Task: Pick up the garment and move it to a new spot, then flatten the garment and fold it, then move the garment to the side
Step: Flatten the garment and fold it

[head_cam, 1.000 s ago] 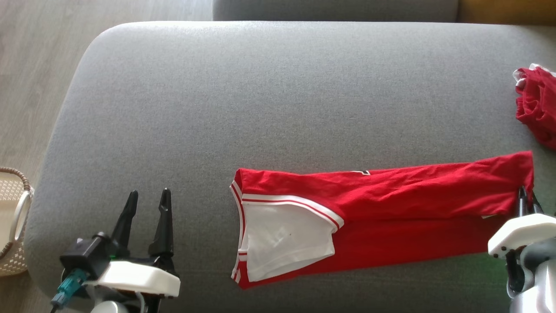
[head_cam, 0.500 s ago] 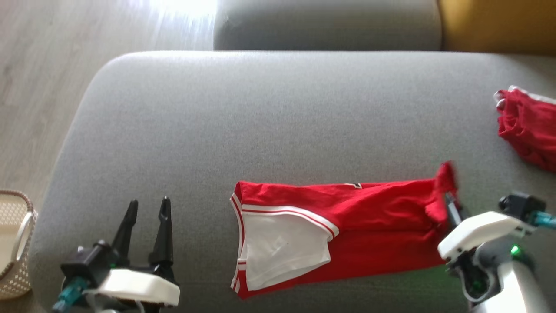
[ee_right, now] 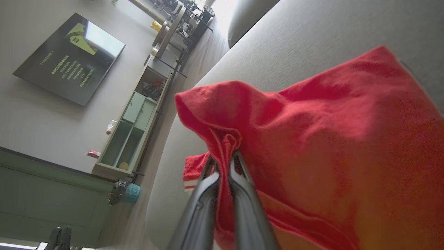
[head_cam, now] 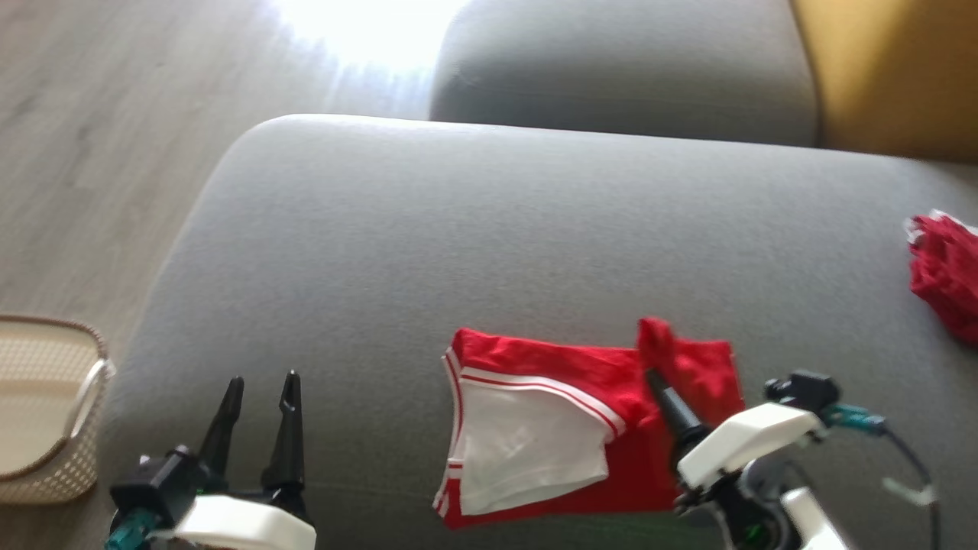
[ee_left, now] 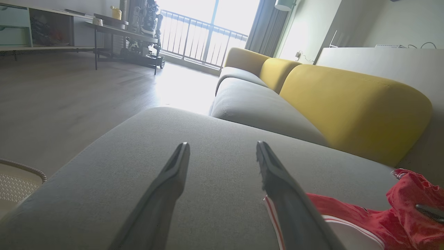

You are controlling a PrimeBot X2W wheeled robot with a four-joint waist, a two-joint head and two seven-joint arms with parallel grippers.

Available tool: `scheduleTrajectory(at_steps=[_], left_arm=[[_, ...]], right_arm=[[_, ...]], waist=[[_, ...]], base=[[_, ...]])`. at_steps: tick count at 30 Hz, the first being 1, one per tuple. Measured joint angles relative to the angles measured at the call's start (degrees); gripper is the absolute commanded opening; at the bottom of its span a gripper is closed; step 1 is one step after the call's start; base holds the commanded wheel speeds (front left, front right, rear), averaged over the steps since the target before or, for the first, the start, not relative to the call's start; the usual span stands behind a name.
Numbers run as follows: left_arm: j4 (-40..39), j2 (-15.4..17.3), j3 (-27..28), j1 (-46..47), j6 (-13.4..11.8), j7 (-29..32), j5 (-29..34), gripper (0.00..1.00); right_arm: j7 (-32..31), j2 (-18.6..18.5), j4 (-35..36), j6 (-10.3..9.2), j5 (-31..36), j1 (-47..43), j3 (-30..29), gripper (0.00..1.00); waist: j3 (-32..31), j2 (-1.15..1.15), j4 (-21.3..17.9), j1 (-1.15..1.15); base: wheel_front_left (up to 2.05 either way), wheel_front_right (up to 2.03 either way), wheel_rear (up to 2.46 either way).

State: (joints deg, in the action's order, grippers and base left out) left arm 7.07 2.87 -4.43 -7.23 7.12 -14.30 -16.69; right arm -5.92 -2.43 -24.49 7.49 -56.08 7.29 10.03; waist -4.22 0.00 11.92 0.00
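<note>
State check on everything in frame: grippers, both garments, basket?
red garment: partly folded, right end lifted off the sofa.
right gripper: shut on red garment.
left gripper: open, empty, over the sofa.
second red garment: crumpled at the sofa's right edge.
basket: upright, beside the sofa.

I see a grey sofa seat [head_cam: 535, 229] with yellow back cushions [ee_left: 350, 107] on pale wood floor [head_cam: 92, 137]. Daylight floods through a balcony window [ee_left: 208, 21].
</note>
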Motion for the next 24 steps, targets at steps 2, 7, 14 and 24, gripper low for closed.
scheduleTrajectory(at_steps=[2,7,14,24], left_arm=[[-0.1,0.0,0.0,-0.5,0.0,0.0,0.2,1.00],[-0.5,0.0,0.1,-1.6,0.0,0.0,0.3,1.00],[-0.6,0.1,-0.2,-2.0,0.0,0.0,0.3,1.00],[-0.4,0.1,-0.4,-1.8,0.0,0.0,0.3,1.00]], right_arm=[[1.5,0.0,-1.1,0.00,-3.4,0.1,3.2,0.00],[5.0,-0.1,-4.2,0.00,-10.7,0.8,10.3,0.00],[10.4,-0.2,-9.8,0.00,-19.9,8.1,18.9,0.00],[16.4,-0.8,-20.5,0.00,-30.4,17.5,31.9,0.00]], waist=[[-0.3,0.00,1.3,0.00],[-0.7,0.00,4.6,0.00],[-0.5,0.00,8.7,0.00],[2.2,0.00,12.8,0.00]], base=[[0.00,0.00,0.00],[0.00,0.00,0.00],[0.00,0.00,0.00],[0.00,0.00,0.00]])
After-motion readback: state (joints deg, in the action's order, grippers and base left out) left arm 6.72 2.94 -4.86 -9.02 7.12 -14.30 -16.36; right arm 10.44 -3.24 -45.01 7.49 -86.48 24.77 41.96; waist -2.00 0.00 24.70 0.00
